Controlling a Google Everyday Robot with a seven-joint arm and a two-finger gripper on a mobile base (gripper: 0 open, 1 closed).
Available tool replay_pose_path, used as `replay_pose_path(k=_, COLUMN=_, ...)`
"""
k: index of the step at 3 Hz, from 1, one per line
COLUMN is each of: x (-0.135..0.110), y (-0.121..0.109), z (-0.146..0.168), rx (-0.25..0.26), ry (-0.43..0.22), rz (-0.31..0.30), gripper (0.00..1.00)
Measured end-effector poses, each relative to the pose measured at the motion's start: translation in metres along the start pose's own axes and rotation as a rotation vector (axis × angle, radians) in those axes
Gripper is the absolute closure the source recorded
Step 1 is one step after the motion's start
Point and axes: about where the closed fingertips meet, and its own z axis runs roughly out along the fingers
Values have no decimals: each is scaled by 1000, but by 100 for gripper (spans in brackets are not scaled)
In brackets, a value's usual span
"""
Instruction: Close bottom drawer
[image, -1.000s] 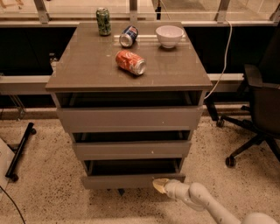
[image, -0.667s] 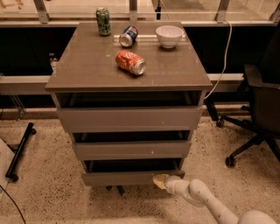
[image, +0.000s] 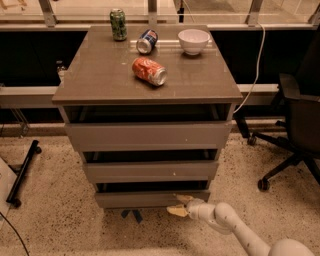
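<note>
The bottom drawer (image: 145, 198) is the lowest of three taupe-grey fronts in the cabinet. It stands pulled out only a little, with a dark gap above its front. My gripper (image: 179, 205) is at the drawer front's lower right, its pale fingers (image: 176, 210) spread apart and touching the front's bottom edge. The white arm runs from it to the lower right corner of the view.
On the cabinet top (image: 100, 75) lie a red can (image: 149, 71), a blue can (image: 146, 41), an upright green can (image: 118, 24) and a white bowl (image: 194, 40). A black office chair (image: 295, 125) stands at the right. A black stand leg (image: 22, 172) lies at the left.
The bottom drawer has slid further into the cabinet. My gripper has followed it inward and slightly up.
</note>
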Motion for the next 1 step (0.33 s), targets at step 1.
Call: replay_pose_path(k=1, x=0, y=1, z=1, rx=-2, ry=0, rz=0, gripper=0)
